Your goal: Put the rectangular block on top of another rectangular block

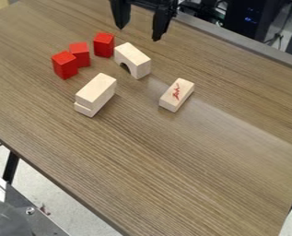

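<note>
Your black gripper [139, 32]: spread apart
Your stacking: pale rectangular wooden block [96, 89] atop a similar block [84, 109] (slightly offset, mind)

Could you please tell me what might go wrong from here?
The upper plain block sits slightly offset on the lower block, leaving a ledge, so a bump or another block on top could unsettle the pair. The arch block stands very close to a red block, so the gripper might knock either if it came down beside them.
</note>
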Available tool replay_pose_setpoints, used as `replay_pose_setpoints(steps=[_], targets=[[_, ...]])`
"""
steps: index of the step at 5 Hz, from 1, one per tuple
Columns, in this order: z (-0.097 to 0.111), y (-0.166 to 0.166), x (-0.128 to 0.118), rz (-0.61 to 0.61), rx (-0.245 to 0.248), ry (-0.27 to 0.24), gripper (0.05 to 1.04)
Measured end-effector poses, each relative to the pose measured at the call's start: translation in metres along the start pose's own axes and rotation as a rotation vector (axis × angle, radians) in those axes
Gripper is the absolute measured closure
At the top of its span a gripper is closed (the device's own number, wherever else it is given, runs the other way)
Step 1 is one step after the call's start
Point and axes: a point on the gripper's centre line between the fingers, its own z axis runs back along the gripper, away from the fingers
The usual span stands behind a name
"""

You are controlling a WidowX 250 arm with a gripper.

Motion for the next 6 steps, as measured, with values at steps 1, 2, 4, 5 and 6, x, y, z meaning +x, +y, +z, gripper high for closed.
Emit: replay_pose_setpoints(steps=[1,2,4,5,6], targets=[[-0.011,-0.001,-0.005,0.000,-0.002,0.038,0.084],[-0.021,0.002,-0.014,-0.009,-0.005,0.060,0.084],[-0.024,0.018,-0.029,-0.040,0.007,0.022,0.084],[-0.026,0.024,-0.033,-0.092,0.014,-0.011,0.084],[-0.032,0.026,-0.035,-0.131,0.027,-0.029,0.084]])
